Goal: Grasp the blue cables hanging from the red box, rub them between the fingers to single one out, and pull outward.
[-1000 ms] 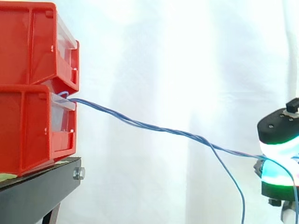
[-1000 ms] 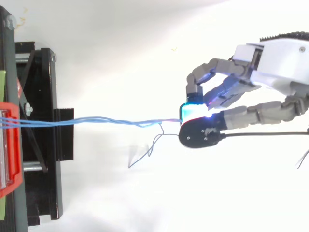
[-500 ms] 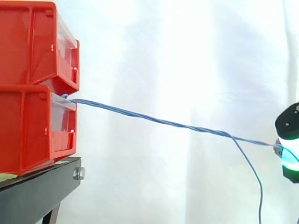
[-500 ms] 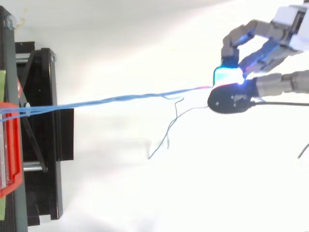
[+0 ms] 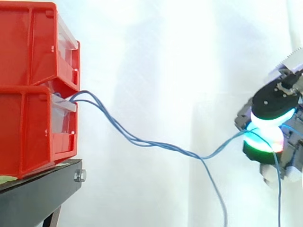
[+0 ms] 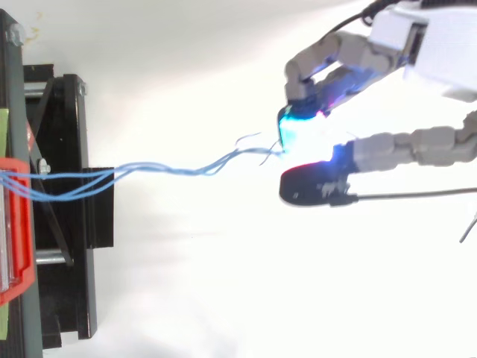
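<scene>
While the hand (image 6: pixel 425 52) pinches the slack thin blue cables (image 5: pixel 165 145), roll them between the pads (image 6: pixel 293 124), then draw away from the red plastic box (image 5: pixel 33 127).

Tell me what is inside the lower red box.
The blue cables run in at the top front of the lower red box. Behind its clear front panel nothing distinct shows; the red walls and the upper box cover the rest.
</scene>
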{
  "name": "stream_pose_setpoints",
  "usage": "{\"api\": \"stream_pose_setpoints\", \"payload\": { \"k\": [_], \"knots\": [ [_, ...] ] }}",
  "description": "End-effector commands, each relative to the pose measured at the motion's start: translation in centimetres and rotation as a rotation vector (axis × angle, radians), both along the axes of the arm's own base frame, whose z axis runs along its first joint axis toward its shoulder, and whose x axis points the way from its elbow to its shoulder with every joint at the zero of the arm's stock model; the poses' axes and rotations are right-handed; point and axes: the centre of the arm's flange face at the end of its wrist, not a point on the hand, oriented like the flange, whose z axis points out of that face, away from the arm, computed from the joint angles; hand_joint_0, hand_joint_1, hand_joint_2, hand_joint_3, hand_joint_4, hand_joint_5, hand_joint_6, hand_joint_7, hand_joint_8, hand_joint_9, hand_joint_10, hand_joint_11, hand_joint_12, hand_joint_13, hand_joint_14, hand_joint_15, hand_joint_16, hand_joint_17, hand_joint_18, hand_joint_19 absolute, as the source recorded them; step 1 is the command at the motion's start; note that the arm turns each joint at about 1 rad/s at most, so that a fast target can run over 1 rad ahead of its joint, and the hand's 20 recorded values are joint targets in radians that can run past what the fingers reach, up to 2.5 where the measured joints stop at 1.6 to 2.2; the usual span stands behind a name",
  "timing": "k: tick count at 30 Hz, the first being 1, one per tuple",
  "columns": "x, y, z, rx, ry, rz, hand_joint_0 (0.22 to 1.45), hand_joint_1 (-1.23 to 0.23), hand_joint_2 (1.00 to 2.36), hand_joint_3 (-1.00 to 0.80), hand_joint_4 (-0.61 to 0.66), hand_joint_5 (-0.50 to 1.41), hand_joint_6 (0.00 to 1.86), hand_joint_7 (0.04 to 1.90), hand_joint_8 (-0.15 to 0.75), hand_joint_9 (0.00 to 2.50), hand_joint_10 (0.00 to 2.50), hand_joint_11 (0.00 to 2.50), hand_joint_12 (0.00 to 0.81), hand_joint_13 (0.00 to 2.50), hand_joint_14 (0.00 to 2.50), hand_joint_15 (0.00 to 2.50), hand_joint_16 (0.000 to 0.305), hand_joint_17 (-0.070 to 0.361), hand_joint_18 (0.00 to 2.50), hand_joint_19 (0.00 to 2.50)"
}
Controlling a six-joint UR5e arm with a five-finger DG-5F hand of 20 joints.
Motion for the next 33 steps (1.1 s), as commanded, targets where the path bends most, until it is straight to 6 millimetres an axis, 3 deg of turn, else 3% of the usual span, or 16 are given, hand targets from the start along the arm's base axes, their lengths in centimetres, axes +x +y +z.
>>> {"api": "stream_pose_setpoints", "payload": {
  "k": [1, 4, 6, 12, 21, 33],
  "knots": [
    [3.8, 1.1, 1.1, -0.724, -0.006, 0.379, 0.60, -0.81, 1.02, 0.00, -0.03, -0.09, 0.87, 1.19, 0.278, 0.94, 0.01, 0.31, 0.387, 0.67, 0.01, 0.35, 0.051, 0.116, 0.66, 0.43],
    [5.0, 2.1, 1.4, -0.843, -0.078, 0.465, 0.60, -0.81, 1.02, 0.00, -0.03, -0.09, 0.87, 1.19, 0.277, 0.94, 0.01, 0.31, 0.387, 0.67, 0.01, 0.36, 0.051, 0.116, 0.66, 0.44],
    [5.4, 2.9, 0.5, -0.906, -0.114, 0.526, 0.60, -0.81, 1.02, 0.00, -0.02, -0.09, 0.87, 1.19, 0.279, 0.94, 0.01, 0.33, 0.386, 0.67, 0.01, 0.37, 0.051, 0.116, 0.66, 0.44],
    [6.1, 3.2, -0.2, -0.934, -0.198, 0.538, 0.60, -0.81, 1.02, 0.00, -0.03, -0.09, 0.87, 1.18, 0.278, 0.96, 0.01, 0.33, 0.387, 0.68, 0.02, 0.38, 0.052, 0.116, 0.66, 0.45],
    [6.1, 3.7, -0.1, -0.647, -0.281, 0.467, 0.60, -0.81, 1.02, 0.00, -0.02, -0.09, 0.87, 1.18, 0.285, 0.98, 0.01, 0.36, 0.392, 0.69, 0.02, 0.38, 0.052, 0.117, 0.67, 0.45],
    [5.5, 3.3, -2.4, -0.366, -0.313, 0.401, 0.60, -0.81, 1.02, -0.01, -0.01, -0.09, 0.87, 1.17, 0.289, 1.00, 0.02, 0.38, 0.395, 0.70, 0.02, 0.39, 0.053, 0.118, 0.67, 0.46]
  ]
}}
